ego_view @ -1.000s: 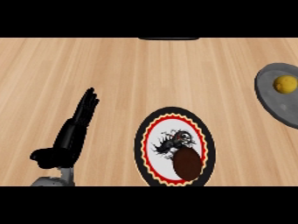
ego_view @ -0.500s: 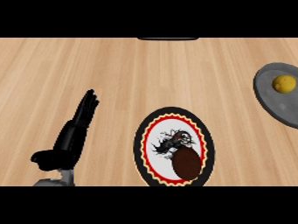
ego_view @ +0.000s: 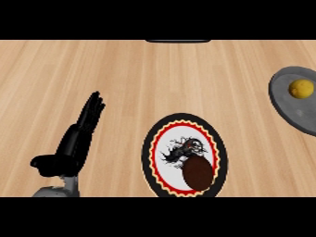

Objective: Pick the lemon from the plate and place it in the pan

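Left hand (ego_view: 75, 139) open, fingers straight, clasping nothing. Lemon (ego_view: 301, 88) far off to its right, past plate (ego_view: 147, 155), already sitting in pan (ego_view: 314, 113). Judged done: keep clear of pan, avoid nudging lemon out.

- The pan (ego_view: 309, 116) is cut off by the view's right edge.
- The plate (ego_view: 148, 155) is clipped at its near rim.
- A dark thing (ego_view: 178, 41) at the top edge cannot be identified.

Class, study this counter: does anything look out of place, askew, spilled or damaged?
Nothing stands out. The lemon lies in the pan, a dark brown oval thing sits on the plate, and the left hand rests open beside it. Nothing is spilled.
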Motion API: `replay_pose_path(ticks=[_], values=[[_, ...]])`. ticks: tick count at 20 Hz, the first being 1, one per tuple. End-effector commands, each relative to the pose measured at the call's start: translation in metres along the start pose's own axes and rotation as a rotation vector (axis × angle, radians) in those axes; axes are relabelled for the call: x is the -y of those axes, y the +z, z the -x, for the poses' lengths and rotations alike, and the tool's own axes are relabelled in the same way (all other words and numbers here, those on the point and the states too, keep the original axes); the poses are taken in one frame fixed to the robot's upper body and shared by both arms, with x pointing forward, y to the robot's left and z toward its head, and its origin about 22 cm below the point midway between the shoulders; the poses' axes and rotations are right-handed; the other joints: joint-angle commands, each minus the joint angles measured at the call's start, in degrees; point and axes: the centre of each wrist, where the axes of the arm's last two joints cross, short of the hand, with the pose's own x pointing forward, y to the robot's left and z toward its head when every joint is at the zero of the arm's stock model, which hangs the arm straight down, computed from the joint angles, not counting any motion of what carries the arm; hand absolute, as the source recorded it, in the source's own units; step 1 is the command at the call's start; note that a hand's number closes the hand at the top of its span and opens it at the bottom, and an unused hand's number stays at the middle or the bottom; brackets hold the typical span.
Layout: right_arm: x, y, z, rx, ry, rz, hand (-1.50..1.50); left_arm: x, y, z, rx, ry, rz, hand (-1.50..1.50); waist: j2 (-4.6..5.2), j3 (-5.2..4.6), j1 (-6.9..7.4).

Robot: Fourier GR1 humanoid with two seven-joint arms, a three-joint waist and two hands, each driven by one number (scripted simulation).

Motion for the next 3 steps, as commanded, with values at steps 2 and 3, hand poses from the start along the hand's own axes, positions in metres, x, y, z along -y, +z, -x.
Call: replay_pose_path(ticks=[2,3], values=[[0.015,-0.01,-0.014,0.035,0.069,0.039,-1.5,0.002,0.001,-0.009,-0.001,-0.019,-0.014,0.0,0.0,0.01,0.07],[-0.005,0.006,0.004,0.027,0.104,0.023,-1.5,0.009,0.004,0.006,-0.002,-0.001,-0.002,0.0,-0.04,-0.03,-0.18]])
